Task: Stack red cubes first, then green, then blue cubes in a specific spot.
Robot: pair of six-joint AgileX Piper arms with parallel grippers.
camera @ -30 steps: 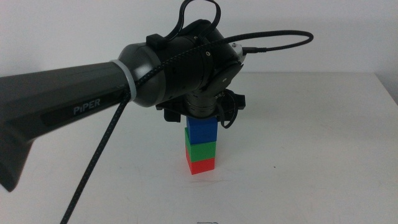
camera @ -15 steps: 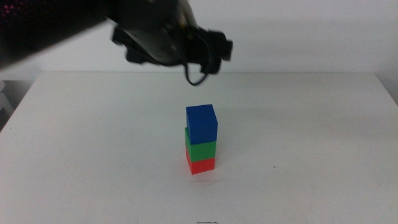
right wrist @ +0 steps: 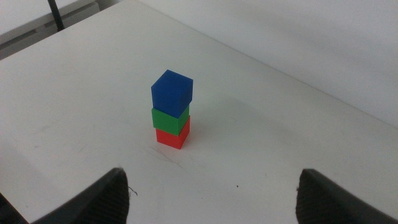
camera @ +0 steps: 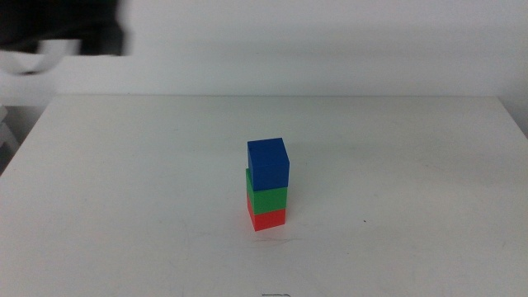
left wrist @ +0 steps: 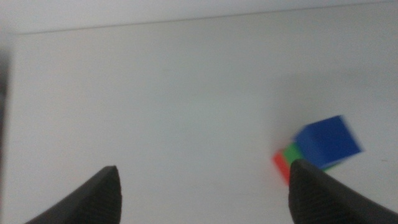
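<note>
We've got the full stack standing near the middle of the white counter (camera: pixel 124 181): red cube (camera: pixel 266 218) on the bottom, green cube (camera: pixel 266 198) on it, blue cube (camera: pixel 269 163) on top, sitting a bit twisted. The left gripper (left wrist: pixel 202 190) is up and away from the stack, jaws spread and empty. The right gripper (right wrist: pixel 211 196) hangs well back, jaws also wide apart.

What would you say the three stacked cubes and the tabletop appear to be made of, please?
The red cube, green cube and blue cube look like matte painted wood or plastic: flat colour, no glare, crisp edges. I cannot tell which. The table looks like smooth white laminate, with even, faintly sheened light.
</note>
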